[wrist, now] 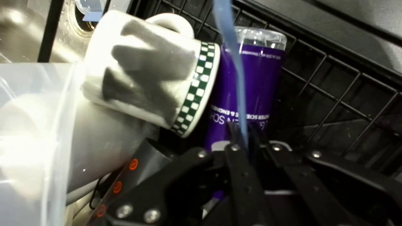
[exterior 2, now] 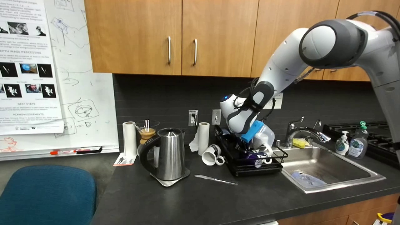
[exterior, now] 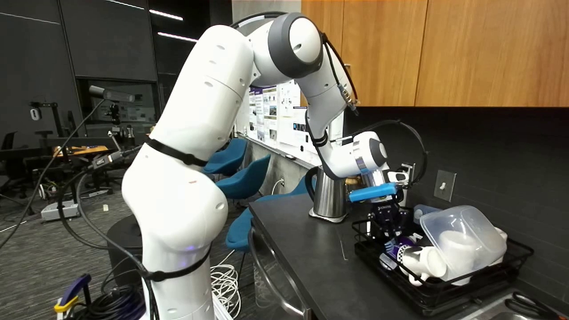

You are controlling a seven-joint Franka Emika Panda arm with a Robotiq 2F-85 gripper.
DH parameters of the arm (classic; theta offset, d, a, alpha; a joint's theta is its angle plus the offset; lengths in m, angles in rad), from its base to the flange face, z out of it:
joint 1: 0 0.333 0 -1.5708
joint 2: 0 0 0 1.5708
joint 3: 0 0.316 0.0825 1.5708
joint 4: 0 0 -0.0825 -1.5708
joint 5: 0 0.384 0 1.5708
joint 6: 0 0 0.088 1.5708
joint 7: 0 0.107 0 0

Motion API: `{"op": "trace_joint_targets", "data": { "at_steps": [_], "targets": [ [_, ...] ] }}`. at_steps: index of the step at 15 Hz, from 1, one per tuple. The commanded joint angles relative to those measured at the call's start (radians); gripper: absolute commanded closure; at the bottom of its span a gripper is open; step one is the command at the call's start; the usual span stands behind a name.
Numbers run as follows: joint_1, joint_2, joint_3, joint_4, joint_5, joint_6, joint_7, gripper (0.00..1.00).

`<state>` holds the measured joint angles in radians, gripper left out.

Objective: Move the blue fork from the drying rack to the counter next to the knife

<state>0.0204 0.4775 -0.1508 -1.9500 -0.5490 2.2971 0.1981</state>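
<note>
The blue fork [wrist: 239, 84] is seen edge-on in the wrist view as a thin blue strip. My gripper [wrist: 246, 138] is shut on it, above a purple tumbler [wrist: 257, 81]. In the exterior views the gripper [exterior: 392, 233] [exterior 2: 242, 146] points down into the black drying rack [exterior: 400, 291] [exterior 2: 259, 170], whose rim shows in the wrist view [wrist: 342, 51]. The fork is hard to make out in the exterior views. The knife [exterior 2: 215, 179] lies on the dark counter [exterior 2: 187, 203] between kettle and rack; it also shows in an exterior view [exterior: 342, 246].
The rack holds a white mug [wrist: 141, 69] with a checkered rim and a clear plastic container [exterior: 462, 235]. A steel kettle [exterior 2: 171, 156] stands left of the knife in an exterior view. A mug [exterior 2: 212, 155] lies beside the rack. The sink [exterior 2: 331, 162] adjoins it.
</note>
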Motion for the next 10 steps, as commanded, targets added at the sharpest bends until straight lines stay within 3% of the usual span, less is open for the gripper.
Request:
{"op": "trace_joint_targets", "data": {
  "at_steps": [1, 10],
  "targets": [
    [0.003, 0.0, -0.014, 0.017, -0.01, -0.003, -0.013, 1.0],
    [0.003, -0.042, -0.029, -0.01, -0.02, 0.001, -0.006, 0.99]
  ]
}}
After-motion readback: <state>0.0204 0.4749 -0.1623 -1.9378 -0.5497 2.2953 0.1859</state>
